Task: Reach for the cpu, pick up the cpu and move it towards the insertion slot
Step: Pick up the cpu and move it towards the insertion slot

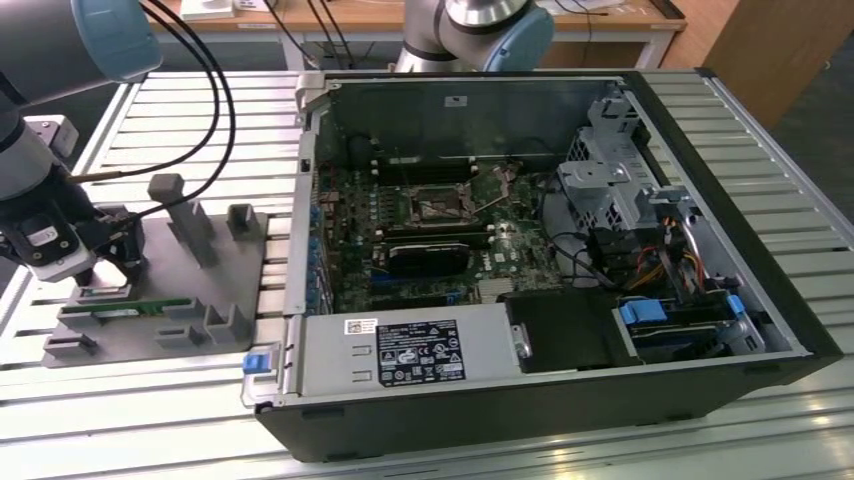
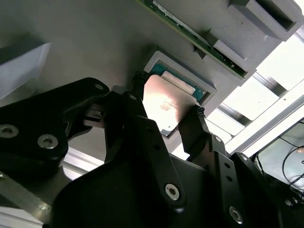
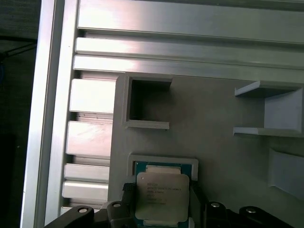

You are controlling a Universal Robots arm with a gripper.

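My fingers [image 2: 134, 102] are pulled in tight on the cpu [image 2: 166, 102]. One black finger is on each side of it, and both touch its edges. In both wrist views my gripper [image 3: 161, 194] has the cpu [image 3: 160, 199] pinched in the middle, with its shiny silver top facing up.

Right under the cpu is a little square pocket [image 3: 164, 160] with a pale rim. The cpu fills that pocket, and I can see its blue-green board past its silver top.

The pocket is part of a flat grey plate [image 3: 213, 142] with blocks and small walls on it. Near the pocket, a long thin green memory stick [image 2: 190, 35] lies on the plate.

The plate sits on a table of silver metal slats [image 3: 90, 95].

In the exterior view, my gripper [image 1: 118, 265] is low over the plate [image 1: 247, 275], at the exterior view's left. Farther to that view's right is a big open computer box [image 1: 400, 110]. Inside it is the insertion slot [image 1: 437, 207], a small dark square with a silver frame. The cpu is well apart from it.
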